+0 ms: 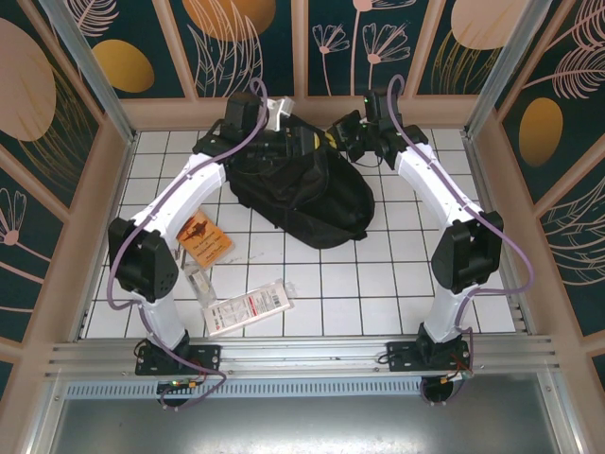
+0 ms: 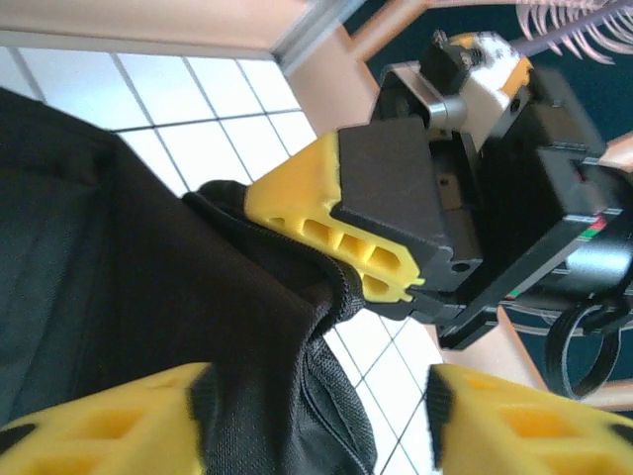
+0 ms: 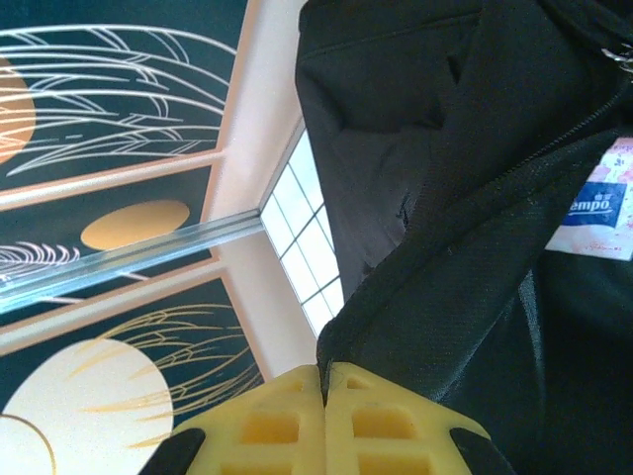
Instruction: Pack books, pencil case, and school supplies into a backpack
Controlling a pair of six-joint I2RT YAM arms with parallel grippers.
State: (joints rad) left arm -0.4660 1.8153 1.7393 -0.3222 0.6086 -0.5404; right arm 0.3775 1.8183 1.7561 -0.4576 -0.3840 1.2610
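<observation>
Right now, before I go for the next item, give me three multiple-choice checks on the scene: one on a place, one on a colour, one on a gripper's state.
1. Where does the book lie?
A. On the table beside the left arm, outside the backpack
B. Against the far wall
C. At the right arm's base

2. What colour is the mark on the pink packet inside the backpack?
A. Green
B. Black
C. Blue

3. How is the right gripper?
A. Open above the tiles
B. Shut on the backpack's zippered edge
C. Shut on a pencil

Answers:
1 A: the top view shows its orange cover on the tiles by that arm.
2 C: the right wrist view shows blue lettering on it.
3 B: its yellow fingers meet on the black fabric.
</observation>
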